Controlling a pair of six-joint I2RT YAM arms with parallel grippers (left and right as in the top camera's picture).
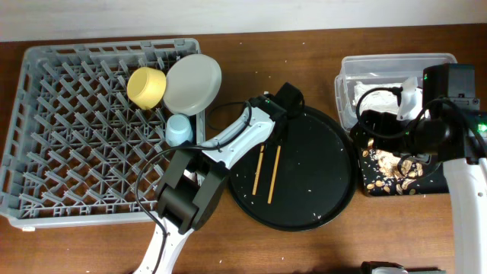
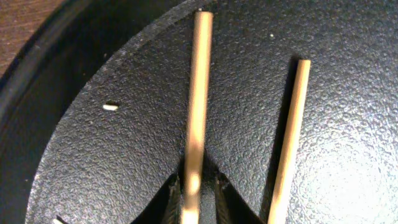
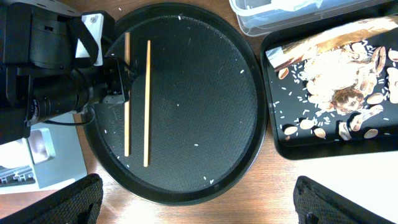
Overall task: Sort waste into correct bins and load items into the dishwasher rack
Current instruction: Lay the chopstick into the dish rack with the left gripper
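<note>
Dishwasher rack (image 1: 76,152) is set along the left edge of the tabletop and fills most of that side. Three items are seen in its far right part. The yellow bowl (image 1: 147,86) and the plate (image 1: 193,84) sit just beside each other. The light-blue cup (image 1: 179,130) sits a little nearer than both.

Round black tray (image 1: 319,190) is placed mid-table, toward the near edge, with pale crumbs scattered on it. The chopsticks (image 1: 259,170) are laid in its left half, parallel and slightly apart.

Left gripper (image 2: 198,186) is lowered onto the round tray. Its fingers (image 2: 174,202) are drawn in close on either side of the rack-side chopstick (image 2: 196,93). Whether they grip it, and how firmly, cannot be judged. The other chopstick (image 2: 289,137) lies free just beside it, flat on the tray.

Right gripper (image 3: 199,211) is held high over the right part of the table. Its fingers (image 3: 62,202) are spread wide, and nothing is seen between them.

Clear tub (image 1: 350,68) is found at the far right corner, with the white napkin (image 1: 365,95) inside, partly hidden by the right arm. Shallow black tray (image 3: 268,118) is set along the right edge, just nearer than the tub. In it are the gold-brown wrapper (image 3: 336,40), the food scraps (image 3: 345,96) and loose rice grains.
</note>
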